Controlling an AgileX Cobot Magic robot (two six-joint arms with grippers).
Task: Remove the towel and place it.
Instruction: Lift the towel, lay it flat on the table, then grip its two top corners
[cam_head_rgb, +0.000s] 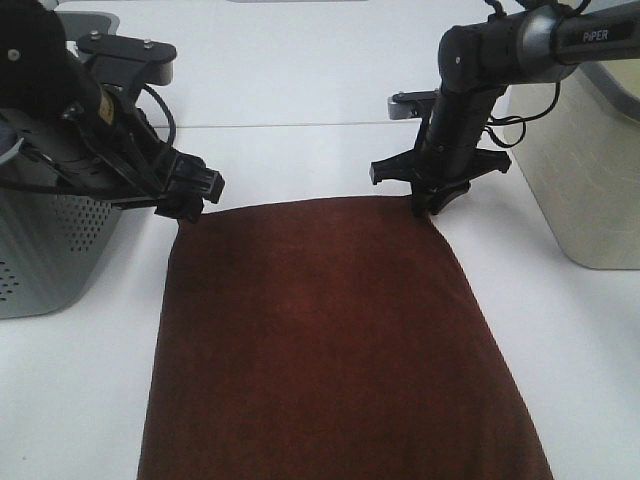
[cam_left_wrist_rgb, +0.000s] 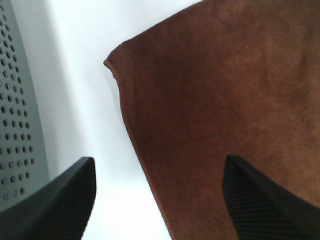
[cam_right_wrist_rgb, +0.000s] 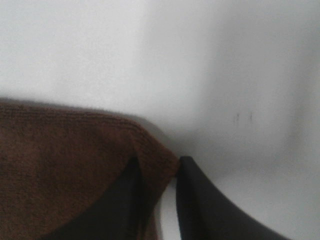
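Two grippers are over the far edge of the towel (cam_head_rgb: 330, 340), one at each far corner, in the high view. The dark reddish-brown towel lies flat on the white tabletop (cam_head_rgb: 300, 160) and runs from those corners to the near edge of the picture. The left gripper (cam_head_rgb: 190, 205) hangs well above the towel's far left corner, and the right gripper (cam_head_rgb: 432, 205) points down onto its far right corner. A grey perforated bin (cam_head_rgb: 40, 250) stands left of the towel and a pale container (cam_head_rgb: 590, 180) stands well off to its right.

From the left wrist, the left gripper (cam_left_wrist_rgb: 159, 161) stands wide open. One finger (cam_left_wrist_rgb: 65, 200) is over bare tabletop beside the towel's hemmed edge and the other is over the towel (cam_left_wrist_rgb: 225, 100) itself. It holds nothing.

From the right wrist, the right gripper (cam_right_wrist_rgb: 160, 161) has its fingers (cam_right_wrist_rgb: 200, 200) close together, leaving only a narrow gap. The corner of the towel (cam_right_wrist_rgb: 65, 165) reaches into that gap. Whether they already pinch the towel I cannot tell.
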